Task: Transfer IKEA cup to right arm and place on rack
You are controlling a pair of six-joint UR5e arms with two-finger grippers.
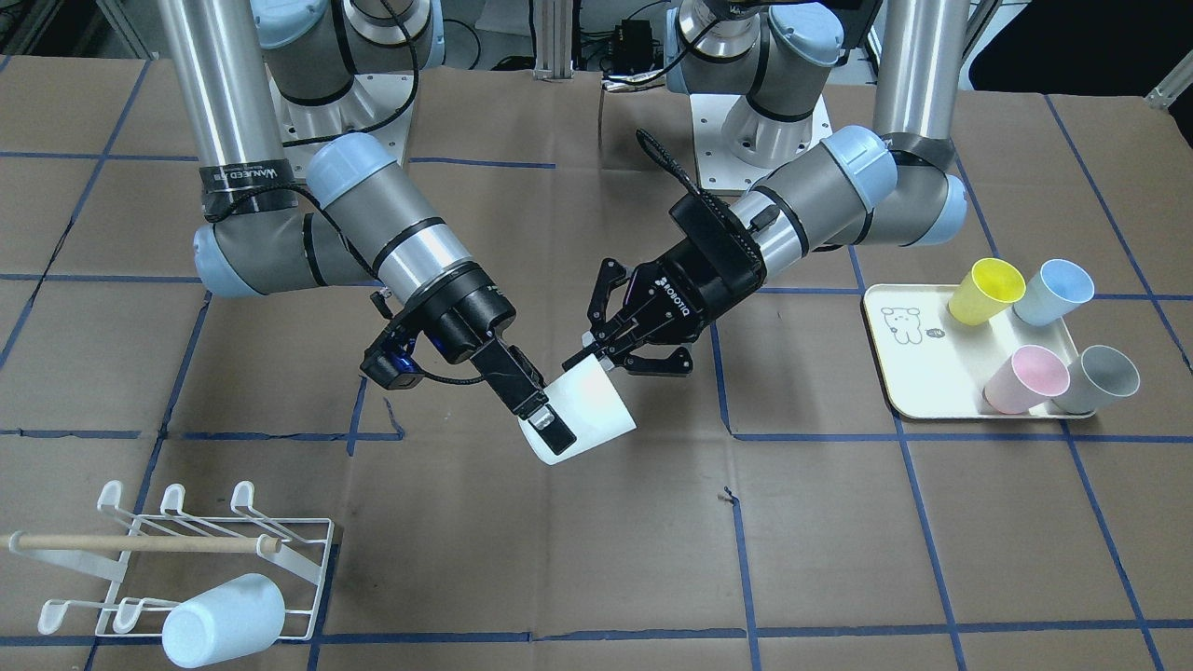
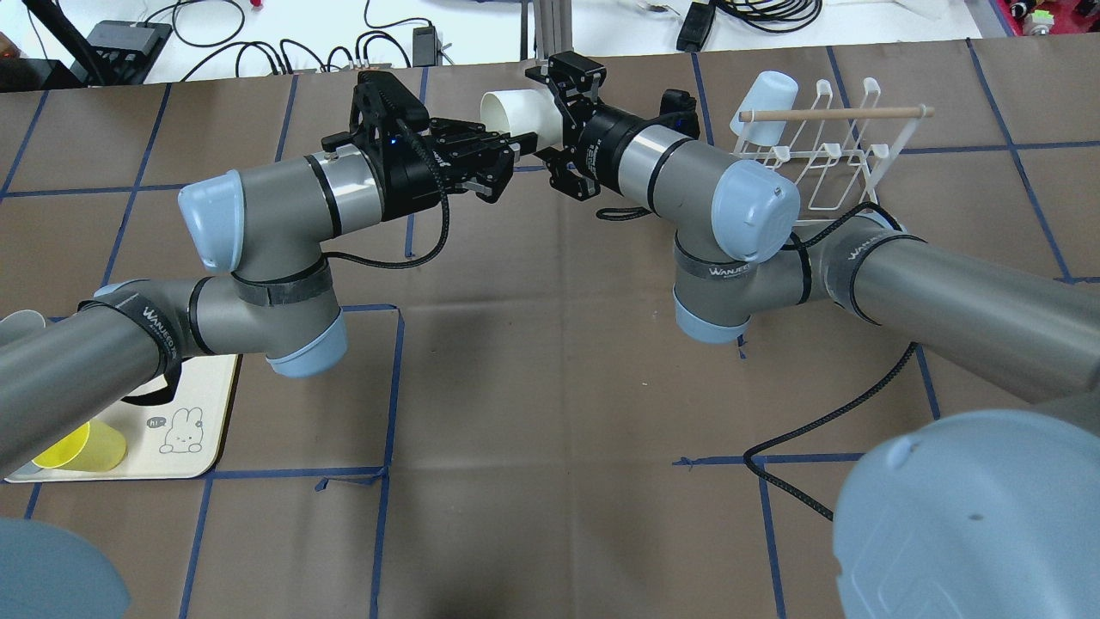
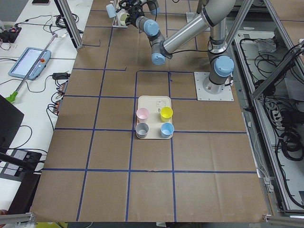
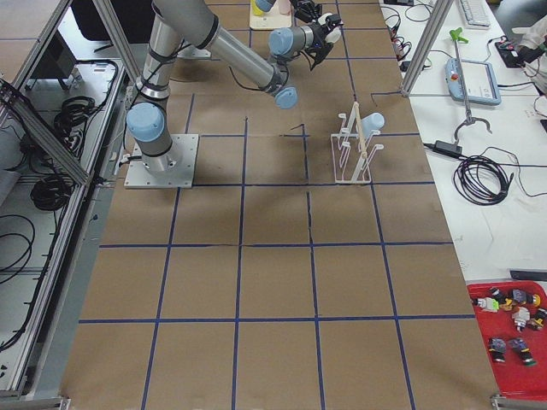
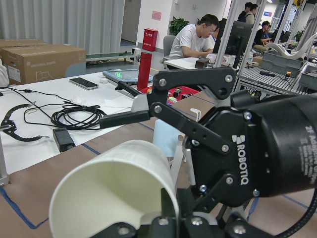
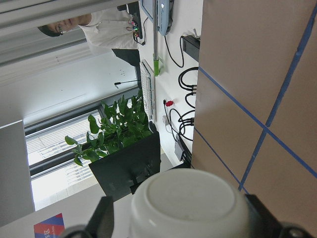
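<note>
over the table (image 1: 839, 559), right end effector (image 1: 556, 427) grips cup (image 1: 596, 410); left one (image 1: 610, 361) apparently open.

My table (image 1: 578, 559) is covered in brown cardboard sheets, marked into squares with blue tape. Directly on it sit a low white wire rack with a wooden dowel (image 1: 140, 542) towards my right side and a cream rounded tray with a bear drawing (image 1: 909, 359) towards my left, well apart.

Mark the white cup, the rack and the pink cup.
white cup (image 1: 596, 410): front-facing view, side wall.
rack (image 1: 140, 542): front-facing view, wooden dowel.
pink cup (image 1: 1023, 382): front-facing view, side wall.
</note>
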